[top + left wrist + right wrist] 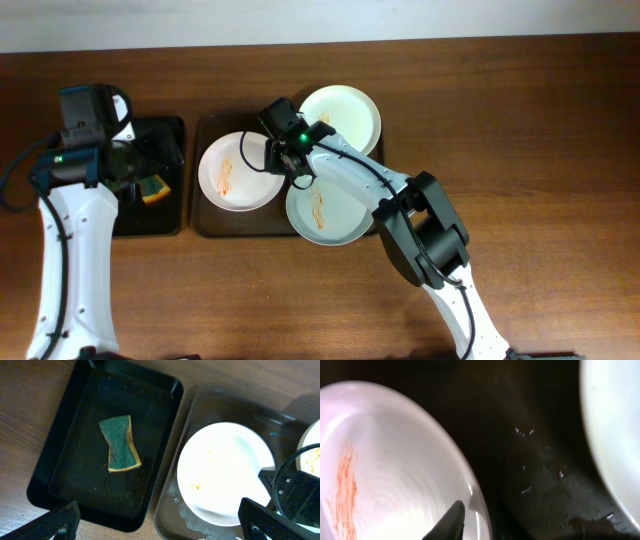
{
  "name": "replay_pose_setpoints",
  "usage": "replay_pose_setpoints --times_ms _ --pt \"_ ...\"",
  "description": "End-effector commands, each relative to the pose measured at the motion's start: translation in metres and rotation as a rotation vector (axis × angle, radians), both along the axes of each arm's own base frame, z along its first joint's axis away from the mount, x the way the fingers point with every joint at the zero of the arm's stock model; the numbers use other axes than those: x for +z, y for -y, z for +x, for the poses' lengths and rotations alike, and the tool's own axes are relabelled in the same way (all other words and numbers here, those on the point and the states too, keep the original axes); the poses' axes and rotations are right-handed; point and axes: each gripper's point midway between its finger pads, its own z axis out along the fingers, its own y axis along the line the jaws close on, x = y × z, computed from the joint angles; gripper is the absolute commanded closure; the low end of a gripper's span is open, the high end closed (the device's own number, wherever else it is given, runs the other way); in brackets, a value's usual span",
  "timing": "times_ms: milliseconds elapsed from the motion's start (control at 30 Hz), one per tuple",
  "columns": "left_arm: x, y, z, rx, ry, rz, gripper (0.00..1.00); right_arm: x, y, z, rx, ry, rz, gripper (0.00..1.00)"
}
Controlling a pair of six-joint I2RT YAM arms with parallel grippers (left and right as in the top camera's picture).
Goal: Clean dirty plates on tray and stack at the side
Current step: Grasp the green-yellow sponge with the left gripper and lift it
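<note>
Orange-streaked plate (225,178) at the tray's (205,226) left end has the right gripper (278,165) at its rim, grip impossible to tell, while the left gripper (162,522) gapes wide, so grabbing the sponge (119,444) looks next.

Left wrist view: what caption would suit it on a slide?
Open left gripper above a sponge in the black tray, a white plate on the larger tray alongside.

Robot lab bench, laid out as a dish-cleaning station.

A dark brown wood-grain surface (540,120) carried two white-and-black robot arms, a left arm (75,230) and a right arm (440,260). Between them lay a large dark brown rectangular tray (210,224) bearing three round shallow plates (238,172), all of them streaked orange. Beside it lay a smaller black tray (150,215) holding a green-and-yellow sponge (119,444). A pale strip (300,20) ran along the far edge.
</note>
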Motion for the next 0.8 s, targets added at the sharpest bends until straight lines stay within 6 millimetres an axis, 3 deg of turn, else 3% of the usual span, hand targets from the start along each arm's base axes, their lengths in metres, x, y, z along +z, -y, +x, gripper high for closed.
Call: replay_pose_setpoints --times_ms 0,133,367,433,467,567,633,767 --pt "-0.016 -0.004 -0.004 0.023 -0.055 -0.006 0.01 -0.017 -0.003 -0.018 0.004 -0.091 0.002 0.76" --pt "-0.023 -0.004 -0.003 0.023 -0.075 -0.009 0.01 -0.019 -0.001 -0.027 0.004 -0.134 -0.002 0.96" --pt "-0.028 -0.013 -0.002 0.048 -0.095 0.034 0.01 -0.021 0.006 -0.017 -0.033 -0.12 0.002 0.96" --pt "-0.038 -0.023 0.001 0.127 -0.109 0.033 0.05 -0.02 0.004 -0.017 -0.026 -0.118 0.005 0.96" --pt "-0.052 -0.047 0.001 0.299 -0.129 0.056 0.08 -0.021 0.004 -0.017 -0.021 -0.117 0.004 0.96" --pt "-0.068 -0.055 0.012 0.323 -0.134 0.05 0.09 -0.02 0.004 -0.017 -0.017 -0.118 0.005 0.96" --pt "-0.085 -0.06 0.023 0.337 -0.139 0.049 0.2 -0.02 0.003 -0.017 0.001 -0.114 0.003 0.96" --pt "-0.112 -0.061 0.047 0.326 -0.118 0.019 0.21 -0.02 0.003 -0.017 0.001 -0.114 0.003 0.96"
